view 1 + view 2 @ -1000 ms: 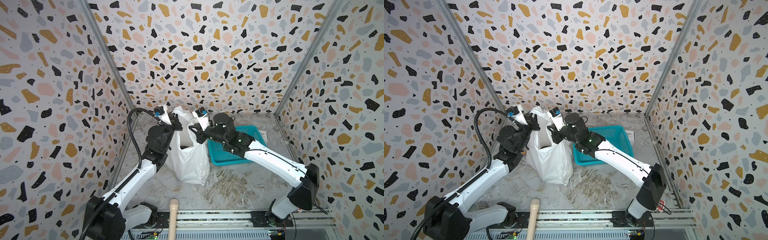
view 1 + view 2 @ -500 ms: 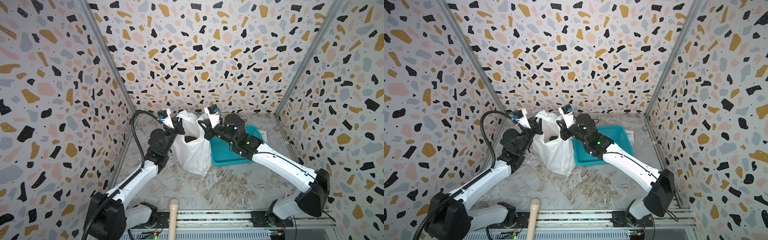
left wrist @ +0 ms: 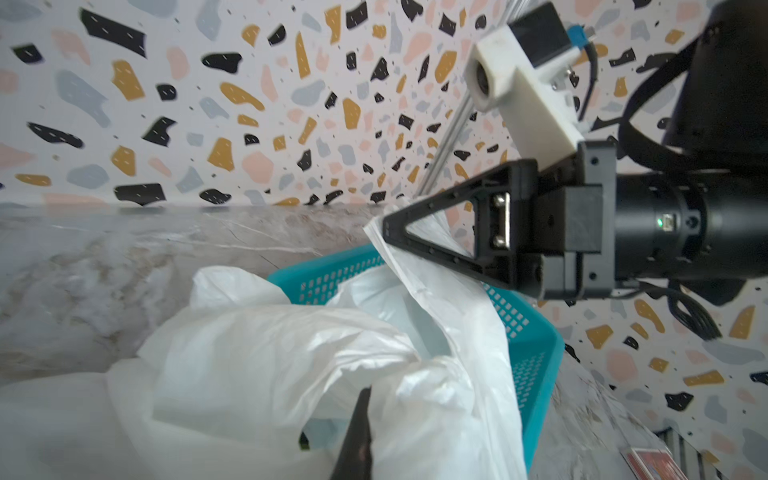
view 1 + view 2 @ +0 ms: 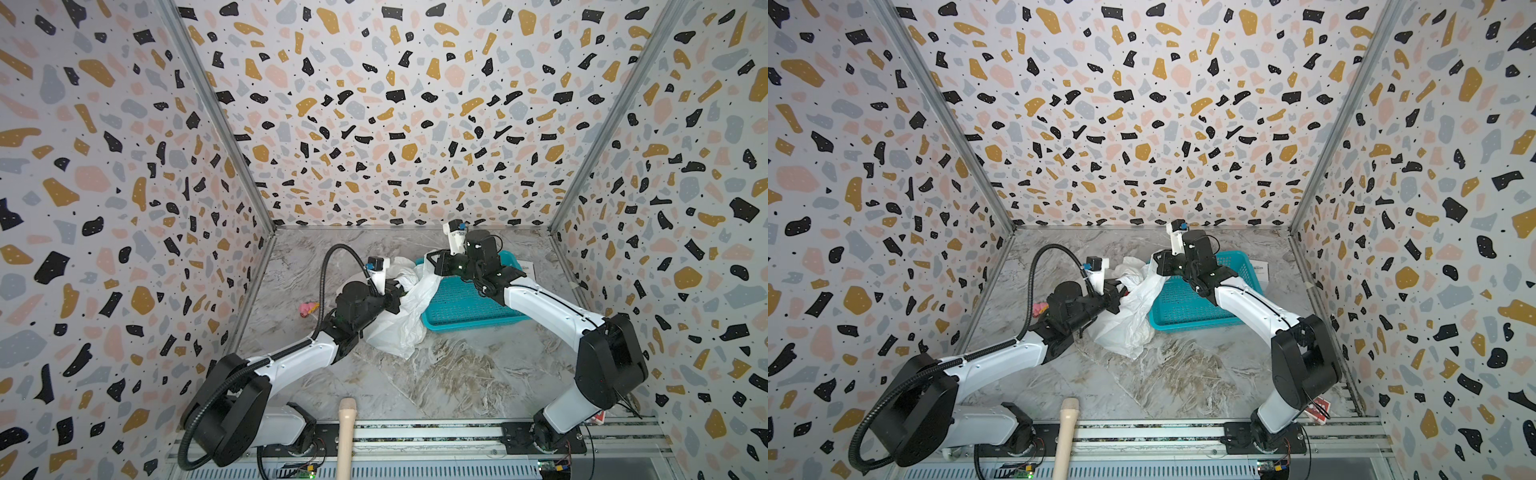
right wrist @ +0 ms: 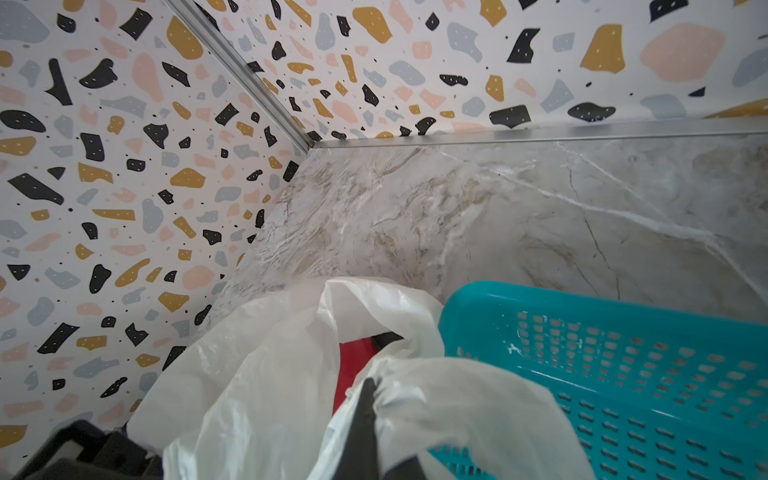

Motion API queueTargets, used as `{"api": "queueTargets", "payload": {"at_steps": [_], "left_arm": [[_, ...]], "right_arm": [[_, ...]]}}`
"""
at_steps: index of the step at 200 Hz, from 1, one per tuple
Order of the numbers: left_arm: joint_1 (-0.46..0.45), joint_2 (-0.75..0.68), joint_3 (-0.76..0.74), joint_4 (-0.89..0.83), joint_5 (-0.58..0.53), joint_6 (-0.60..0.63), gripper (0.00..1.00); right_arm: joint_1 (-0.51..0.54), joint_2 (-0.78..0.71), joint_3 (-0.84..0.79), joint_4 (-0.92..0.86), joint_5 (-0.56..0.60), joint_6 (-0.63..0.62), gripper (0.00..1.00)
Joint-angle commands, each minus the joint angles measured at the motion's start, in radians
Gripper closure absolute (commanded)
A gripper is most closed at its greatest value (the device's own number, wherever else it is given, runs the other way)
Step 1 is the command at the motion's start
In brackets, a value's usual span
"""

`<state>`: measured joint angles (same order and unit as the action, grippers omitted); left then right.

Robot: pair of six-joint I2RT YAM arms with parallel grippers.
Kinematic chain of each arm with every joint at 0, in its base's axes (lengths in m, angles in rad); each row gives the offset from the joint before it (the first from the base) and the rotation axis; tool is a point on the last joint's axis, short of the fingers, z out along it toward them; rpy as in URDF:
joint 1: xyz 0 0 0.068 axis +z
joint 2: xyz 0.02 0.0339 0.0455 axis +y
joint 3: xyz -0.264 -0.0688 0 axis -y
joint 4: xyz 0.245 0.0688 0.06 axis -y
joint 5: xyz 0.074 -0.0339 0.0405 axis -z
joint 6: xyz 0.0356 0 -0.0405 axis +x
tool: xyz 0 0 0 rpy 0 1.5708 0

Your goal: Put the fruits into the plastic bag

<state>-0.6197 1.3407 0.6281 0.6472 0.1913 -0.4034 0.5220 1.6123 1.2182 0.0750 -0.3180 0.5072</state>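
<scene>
Plainly, left gripper point(image 4: 400, 289) and right gripper point(image 3: 386, 227) each clamp tight on the bag point(image 4: 395, 332); pulling apart could tear it.

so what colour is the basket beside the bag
The basket is teal, clearest in the right wrist view.

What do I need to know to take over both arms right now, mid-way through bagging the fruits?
Grippers: left gripper shut on the plastic bag; right gripper shut on one of its handles.
Things: the bag sags on the table between the arms, beside the teal basket. A red item shows inside it.
Done: no fruit shows in the basket, though the right arm hides part of it.
Left: a pink-and-yellow piece, probably a fruit, lies on the table by the left arm, outside the bag.
</scene>
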Motion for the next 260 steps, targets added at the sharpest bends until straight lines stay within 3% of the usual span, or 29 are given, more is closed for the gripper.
{"api": "queueTargets", "payload": {"at_steps": [1,8,16,24,27,30,58,87,112,131,144,166,178,190,200,205,221,260], "left_arm": [[-0.024,0.0,0.014,-0.02,0.034,0.046,0.95],[-0.025,-0.009,0.014,-0.031,0.023,0.053,0.81],[-0.025,-0.029,0.018,-0.048,-0.002,0.068,0.62],[-0.025,-0.056,0.019,-0.06,-0.025,0.083,0.24],[-0.025,-0.068,0.019,-0.06,-0.033,0.088,0.04],[-0.025,-0.082,0.02,-0.064,-0.044,0.093,0.0],[-0.024,-0.226,0.032,-0.121,-0.155,0.158,0.01],[-0.023,-0.397,0.022,-0.178,-0.273,0.198,0.01],[-0.023,-0.508,0.02,-0.245,-0.402,0.237,0.0],[-0.012,-0.558,0.021,-0.291,-0.612,0.246,0.0],[0.047,-0.567,0.018,-0.32,-0.708,0.252,0.0],[0.295,-0.522,0.01,-0.366,-0.708,0.153,0.01],[0.353,-0.486,-0.019,-0.342,-0.803,0.151,0.0],[0.401,-0.438,-0.056,-0.305,-0.822,0.133,0.01],[0.411,-0.394,-0.09,-0.262,-0.848,0.13,0.01],[0.413,-0.374,-0.105,-0.239,-0.849,0.136,0.01],[0.414,-0.29,-0.119,-0.214,-0.853,0.145,0.0],[0.45,-0.119,-0.105,-0.221,-1.048,0.112,0.01]], "right_arm": [[-0.019,-0.021,0.018,0.007,-0.052,0.033,0.95],[-0.028,-0.03,0.016,0.0,-0.053,0.03,0.85],[-0.039,-0.042,0.014,-0.008,-0.051,0.025,0.65],[-0.05,-0.06,0.01,-0.018,-0.043,0.023,0.5],[-0.053,-0.068,0.006,-0.023,-0.039,0.022,0.46],[-0.058,-0.076,0.003,-0.023,-0.034,0.021,0.43],[-0.084,-0.178,-0.056,-0.034,0.04,-0.012,0.26],[-0.103,-0.31,-0.15,-0.03,0.17,-0.054,0.18],[-0.127,-0.422,-0.238,-0.037,0.376,-0.072,0.12],[-0.176,-0.489,-0.289,-0.063,0.577,-0.076,0.09],[-0.225,-0.524,-0.33,-0.063,0.698,-0.074,0.08],[-0.3,-0.579,-0.44,-0.003,0.87,-0.076,0.07],[-0.32,-0.608,-0.528,0.074,0.968,-0.08,0.07],[-0.322,-0.629,-0.63,0.183,1.052,-0.115,0.07],[-0.321,-0.634,-0.703,0.271,1.082,-0.142,0.06],[-0.321,-0.632,-0.737,0.312,1.082,-0.156,0.0],[-0.317,-0.601,-0.838,0.465,1.073,-0.2,0.01],[-0.271,-0.433,-0.905,0.66,1.119,-0.309,0.01]]}}
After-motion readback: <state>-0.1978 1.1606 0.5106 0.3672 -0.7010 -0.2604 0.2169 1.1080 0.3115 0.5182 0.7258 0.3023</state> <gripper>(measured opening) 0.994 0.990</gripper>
